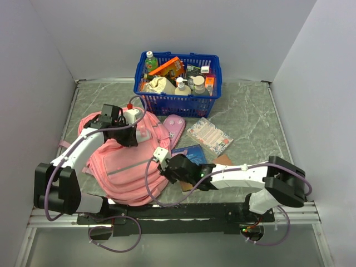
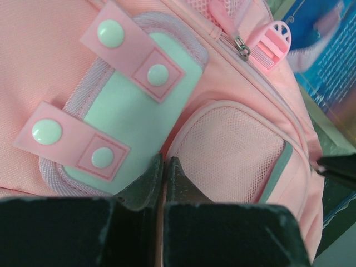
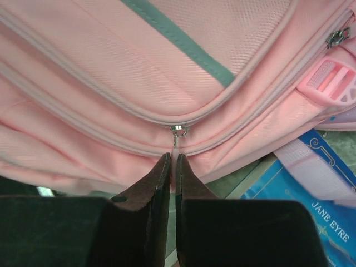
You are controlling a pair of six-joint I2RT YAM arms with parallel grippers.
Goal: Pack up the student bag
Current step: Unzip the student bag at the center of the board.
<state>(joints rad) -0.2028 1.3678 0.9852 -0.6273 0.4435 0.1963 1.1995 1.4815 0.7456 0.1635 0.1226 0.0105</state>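
right wrist | r fingers point(image 3: 159, 181) pinch zip pull point(image 3: 177, 138) | on student bag point(image 3: 111, 72)

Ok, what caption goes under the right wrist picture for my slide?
Right end effector pinching the zip pull of the pink backpack, with a Jane Eyre book beside it.

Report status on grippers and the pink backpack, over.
Left gripper shut against student bag front. Right gripper shut on zip pull. Blue book beside bag, not blocking.
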